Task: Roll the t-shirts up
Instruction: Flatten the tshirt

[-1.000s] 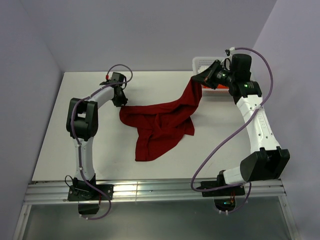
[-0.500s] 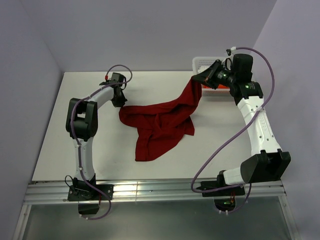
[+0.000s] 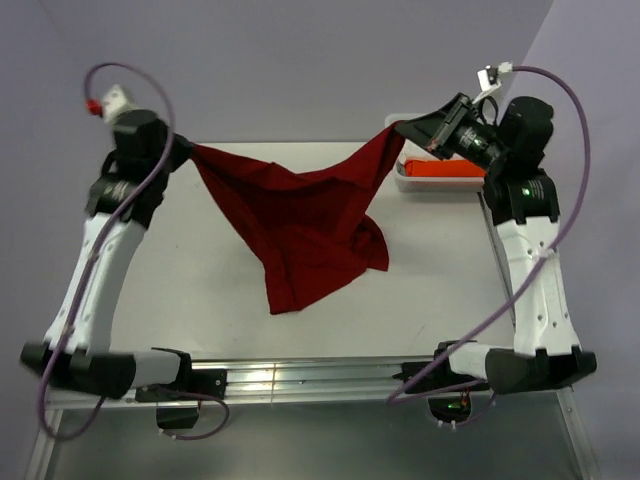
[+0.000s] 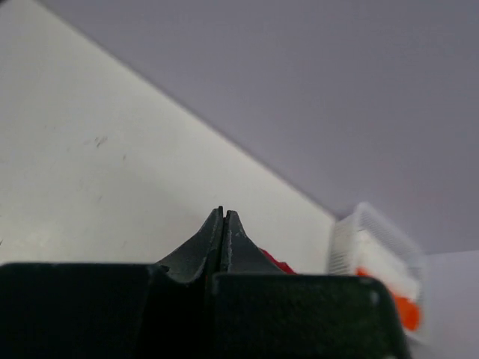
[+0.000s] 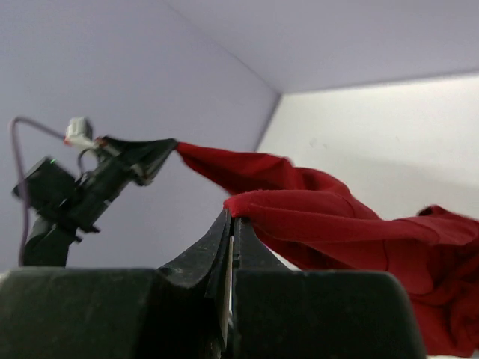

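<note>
A dark crimson t-shirt (image 3: 300, 215) hangs stretched between my two grippers above the white table (image 3: 440, 280). Its lower end droops to the tabletop near the front. My left gripper (image 3: 187, 150) is shut on the shirt's left corner, high at the back left. In the left wrist view the gripper (image 4: 223, 212) shows pressed-together jaws, with a sliver of the red t-shirt (image 4: 278, 262) beside them. My right gripper (image 3: 399, 128) is shut on the shirt's right corner at the back right. In the right wrist view the t-shirt (image 5: 337, 221) runs from the shut right gripper (image 5: 231, 217) across to the left gripper (image 5: 166, 147).
A white basket (image 3: 440, 184) stands at the table's back right, under the right gripper, with a bright orange bundle (image 3: 455, 168) inside. The left wrist view shows the basket (image 4: 352, 239) too. Grey walls close in the table at the back and sides.
My left gripper shut on the shirt's edge, then rose and swung left. The shirt, earlier lying crumpled on the table, now hangs spread between both grippers. The right gripper rose slightly.
</note>
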You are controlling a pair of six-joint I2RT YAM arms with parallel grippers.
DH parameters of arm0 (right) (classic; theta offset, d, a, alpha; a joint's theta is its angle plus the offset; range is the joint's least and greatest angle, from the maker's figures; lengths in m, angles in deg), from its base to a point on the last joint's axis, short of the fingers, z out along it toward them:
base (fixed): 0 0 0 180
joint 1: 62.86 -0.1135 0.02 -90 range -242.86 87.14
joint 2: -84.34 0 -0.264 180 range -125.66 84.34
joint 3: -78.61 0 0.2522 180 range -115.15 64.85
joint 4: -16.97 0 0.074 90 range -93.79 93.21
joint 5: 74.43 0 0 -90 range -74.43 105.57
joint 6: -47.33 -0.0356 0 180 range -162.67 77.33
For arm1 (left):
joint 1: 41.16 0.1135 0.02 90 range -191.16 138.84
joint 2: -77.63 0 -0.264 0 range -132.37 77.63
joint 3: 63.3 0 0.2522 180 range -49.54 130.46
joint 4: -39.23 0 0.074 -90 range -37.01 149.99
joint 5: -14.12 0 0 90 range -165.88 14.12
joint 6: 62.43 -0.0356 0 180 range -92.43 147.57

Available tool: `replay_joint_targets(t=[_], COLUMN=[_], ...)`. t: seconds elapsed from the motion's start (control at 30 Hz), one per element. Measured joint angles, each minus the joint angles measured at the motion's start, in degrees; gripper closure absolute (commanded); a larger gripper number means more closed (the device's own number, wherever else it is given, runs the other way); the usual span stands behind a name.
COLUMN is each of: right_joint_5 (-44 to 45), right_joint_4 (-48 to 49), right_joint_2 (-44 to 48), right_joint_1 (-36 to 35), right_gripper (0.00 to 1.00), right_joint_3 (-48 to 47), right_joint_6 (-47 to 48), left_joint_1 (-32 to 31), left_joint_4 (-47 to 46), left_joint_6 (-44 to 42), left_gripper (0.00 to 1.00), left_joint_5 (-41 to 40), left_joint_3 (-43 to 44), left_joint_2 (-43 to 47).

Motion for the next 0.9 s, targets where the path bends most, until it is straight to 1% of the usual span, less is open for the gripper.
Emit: replay_joint_targets(t=[0.13, 0.2, 0.27, 0.37, 0.47, 0.57, 0.63, 0.73, 0.83, 0.9], right_joint_5=[-0.7, -0.9, -0.4, 1.2, 3.0, 5.4, 7.1, 7.9, 8.5, 9.2], right_joint_4=[4.0, 4.7, 6.0, 7.1, 8.3, 10.8, 11.2, 12.4, 14.8, 15.8], right_joint_2=[8.4, 12.7, 16.3, 20.8, 24.4, 25.0, 24.2, 20.1, 17.0, 14.9], right_joint_1=[0.0, 0.0, -0.2, -0.7, -1.2, -1.4, -1.4, -1.4, -1.5, -1.5], right_gripper=[1.00, 1.00, 1.00, 1.00, 1.00, 1.00, 1.00, 1.00, 1.00, 1.00], right_joint_3=[-0.3, -2.8, -6.3, -10.8, -16.4, -22.3, -25.8, -31.3, -28.8, -23.6], right_joint_6=[-0.7, -0.4, 0.3, 1.7, 2.6, 2.5, 2.1, 0.6, -2.1, -4.0], left_joint_1=[0.0, 0.0, 0.0, 0.0, 0.0, 0.0, 0.0, 0.0, 0.0, 0.0], left_joint_4=[-3.1, -5.1, -6.7, -7.8, -8.0, -7.6, -6.6, -5.8, -5.9, -5.9], left_joint_6=[2.1, 2.6, 2.8, 2.3, 1.2, 0.0, -0.9, -2.1, -3.2, -3.8], left_gripper=[1.00, 1.00, 1.00, 1.00, 1.00, 1.00, 1.00, 1.00, 1.00, 1.00], left_joint_5=[-2.1, -2.8, -3.7, -5.2, -6.3, -6.9, -7.6, -8.7, -10.4, -12.0], left_joint_3=[-3.7, -6.6, -8.8, -9.2, -7.8, -5.9, -3.8, 0.0, 1.8, 1.9], left_joint_2=[19.5, 27.7, 35.4, 42.2, 44.3, 43.6, 41.5, 36.6, 31.4, 27.8])
